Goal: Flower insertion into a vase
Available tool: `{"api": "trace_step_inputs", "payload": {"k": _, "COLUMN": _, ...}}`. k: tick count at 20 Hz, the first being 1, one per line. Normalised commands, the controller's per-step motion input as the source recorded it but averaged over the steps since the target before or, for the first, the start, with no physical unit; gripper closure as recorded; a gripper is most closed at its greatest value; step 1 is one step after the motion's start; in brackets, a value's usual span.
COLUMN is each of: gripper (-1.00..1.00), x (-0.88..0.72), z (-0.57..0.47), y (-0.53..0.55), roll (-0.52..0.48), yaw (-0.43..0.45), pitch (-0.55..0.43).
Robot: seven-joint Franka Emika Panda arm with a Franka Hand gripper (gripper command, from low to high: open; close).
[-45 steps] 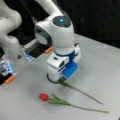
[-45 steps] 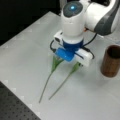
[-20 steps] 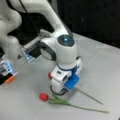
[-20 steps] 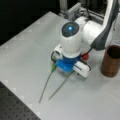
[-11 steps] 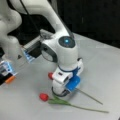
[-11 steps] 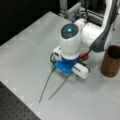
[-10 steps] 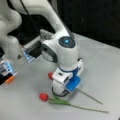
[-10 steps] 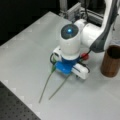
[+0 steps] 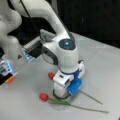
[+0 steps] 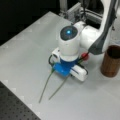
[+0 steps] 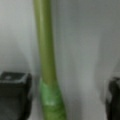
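Two red-budded flowers lie on the grey table. In a front view one bud (image 9: 44, 97) has a stem running right, and the other bud (image 9: 51, 75) lies behind the gripper (image 9: 61, 94). The gripper is down at the table over the stems. In the wrist view a green stem (image 11: 46, 50) runs between the two dark fingers (image 11: 14, 93). The gripper (image 11: 63, 96) is open around it, and the stem lies nearer the left finger. In a front view the copper-brown vase (image 10: 111, 61) stands upright to the right of the gripper (image 10: 66, 72), apart from it.
In a front view two stems (image 10: 45, 86) trail toward the bottom left from under the gripper. A metal frame (image 10: 75, 11) stands behind the arm. At a front view's left are a white arm segment (image 9: 10, 37) and a blue-lit box (image 9: 6, 71).
The gripper has come down from above the flowers to the table and now straddles a stem. Over the last half second it has barely moved.
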Motion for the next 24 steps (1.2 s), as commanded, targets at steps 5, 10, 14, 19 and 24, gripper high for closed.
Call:
{"api": "trace_step_inputs", "payload": {"k": 5, "gripper": 1.0, "x": 0.13, "z": -0.02, "y": 0.14, "roll": -0.094, "yaw": 0.079, "pitch": 0.075}}
{"api": "trace_step_inputs", "payload": {"k": 10, "gripper": 1.0, "x": 0.01, "z": 0.1, "y": 0.1, "roll": -0.099, "yaw": 0.078, "pitch": 0.115}}
{"api": "trace_step_inputs", "payload": {"k": 14, "gripper": 1.0, "x": -0.18, "z": 0.36, "y": 0.03, "roll": -0.107, "yaw": 0.065, "pitch": 0.163}}
{"api": "trace_step_inputs", "payload": {"k": 19, "gripper": 1.0, "x": -0.25, "z": 0.37, "y": -0.03, "roll": -0.082, "yaw": 0.107, "pitch": 0.024}}
{"api": "trace_step_inputs", "payload": {"k": 24, "gripper": 1.0, "x": -0.34, "z": 0.32, "y": -0.09, "roll": -0.025, "yaw": 0.134, "pitch": -0.158}}
